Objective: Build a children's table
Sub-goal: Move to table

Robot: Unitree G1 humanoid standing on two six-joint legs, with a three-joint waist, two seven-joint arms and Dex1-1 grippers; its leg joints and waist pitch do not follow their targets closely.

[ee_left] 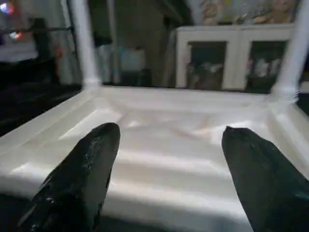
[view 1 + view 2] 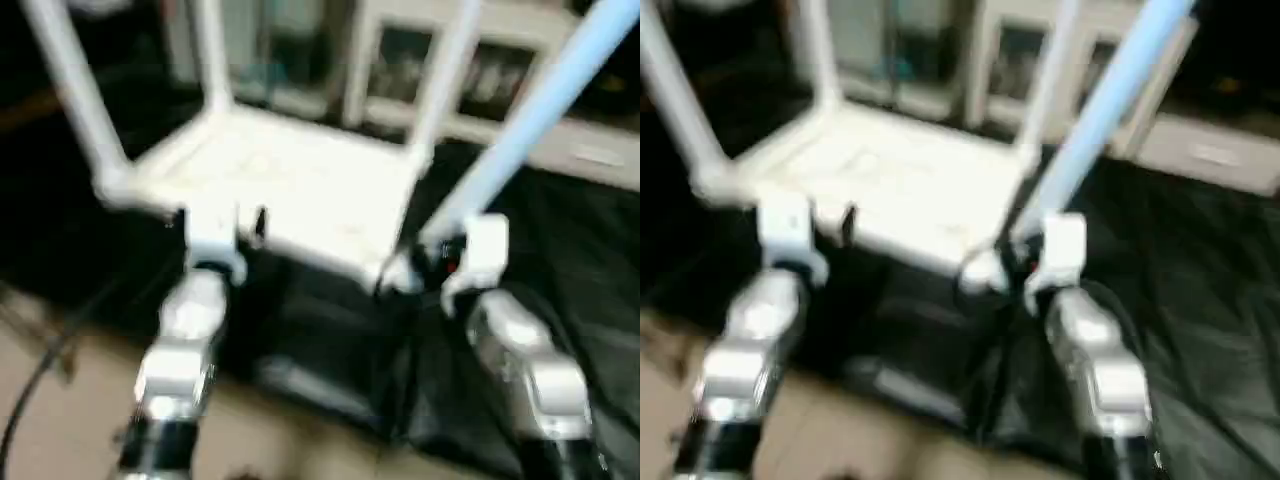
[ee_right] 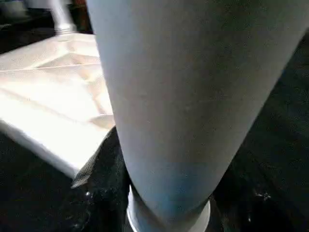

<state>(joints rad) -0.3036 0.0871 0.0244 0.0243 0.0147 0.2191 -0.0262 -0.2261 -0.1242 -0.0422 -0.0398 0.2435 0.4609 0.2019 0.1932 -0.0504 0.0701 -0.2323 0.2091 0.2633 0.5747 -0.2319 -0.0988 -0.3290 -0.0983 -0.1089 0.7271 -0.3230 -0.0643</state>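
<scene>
The white tabletop (image 2: 290,185) lies upside down on a black-covered surface, ribbed underside up. Three white legs stand in its corner sockets: near left (image 2: 75,95), back left (image 2: 210,50) and back right (image 2: 445,70). A fourth leg (image 2: 545,110), tinted bluish, leans up to the right beside the near right corner socket (image 2: 400,272). My right gripper (image 2: 440,255) is shut around this leg's base; in the right wrist view the leg (image 3: 183,96) fills the picture. My left gripper (image 1: 169,140) stands open at the tabletop's near edge, fingers (image 1: 91,159) apart and holding nothing.
A black cloth (image 2: 570,260) covers the work surface and hangs down in front. A white cabinet with glass doors (image 1: 231,58) stands behind. A dark cable (image 2: 40,370) runs over the tan floor (image 2: 60,420) at the near left.
</scene>
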